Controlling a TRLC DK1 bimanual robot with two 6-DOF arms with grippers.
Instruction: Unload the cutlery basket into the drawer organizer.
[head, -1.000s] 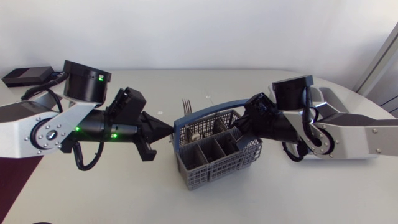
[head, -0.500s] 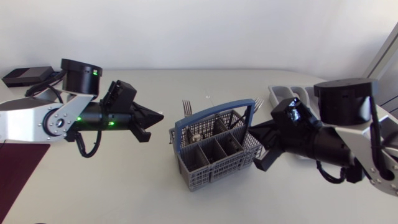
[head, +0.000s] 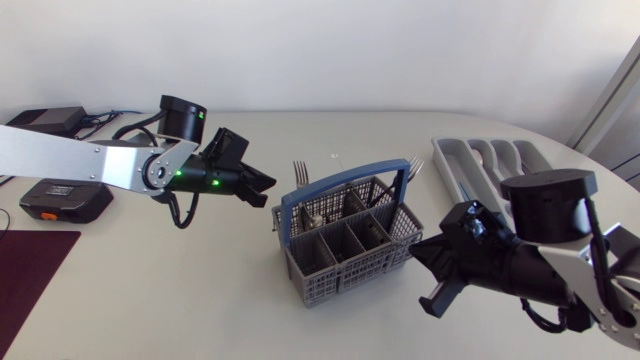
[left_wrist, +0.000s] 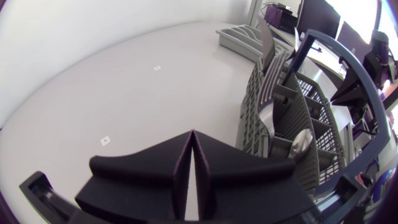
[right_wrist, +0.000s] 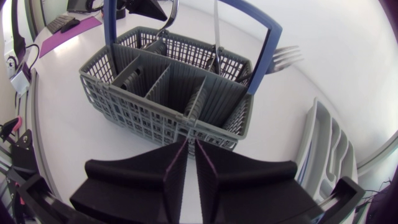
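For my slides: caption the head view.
Left gripper and right gripper, both shut, flank the cutlery basket of forks; drawer organizer far right.

blue handle (head: 340, 180) arching over basket (head: 340, 275) compartments, forks (head: 299, 170) upright at rear, table (head: 230, 300) gap between basket and organizer (head: 490, 160)

The pale grey table (head: 200, 300) carries a few odds and ends at its left end. A flat black box with an orange strip (head: 65, 199) sits there, with a slim black device (head: 44, 119) farther back by the wall and a dark cable (head: 108, 117) lying just beside it. A dark maroon mat (head: 30, 270) covers the near left corner, and a small white tag (head: 335, 156) lies on the bare top near the middle, towards the wall.
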